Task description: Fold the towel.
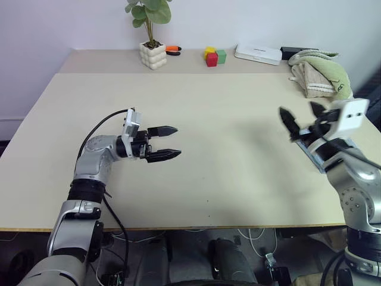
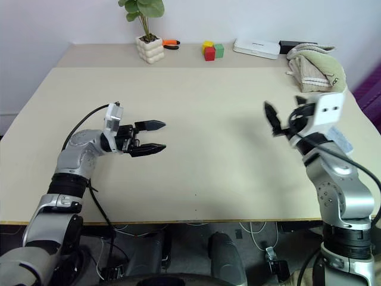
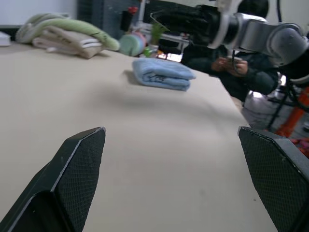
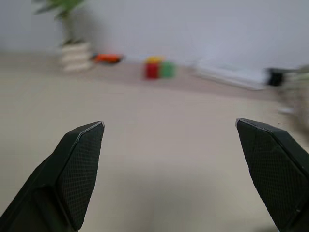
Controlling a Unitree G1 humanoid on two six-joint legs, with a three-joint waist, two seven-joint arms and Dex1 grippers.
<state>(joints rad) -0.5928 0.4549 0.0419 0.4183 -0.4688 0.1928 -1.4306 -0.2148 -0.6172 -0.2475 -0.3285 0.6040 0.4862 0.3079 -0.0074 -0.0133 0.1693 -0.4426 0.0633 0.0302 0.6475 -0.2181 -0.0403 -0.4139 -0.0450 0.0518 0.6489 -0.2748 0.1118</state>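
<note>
The towel is seen folded into a thick bundle, lying on the surface near its right edge. The left tool is held above the surface, fingers apart, empty. The right tool is raised, fingers spread wide, nothing gripped.

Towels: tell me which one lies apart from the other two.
The light blue towel, folded, lies alone near the table's edge. The green towel rests on the beige towel in one pile.
</note>
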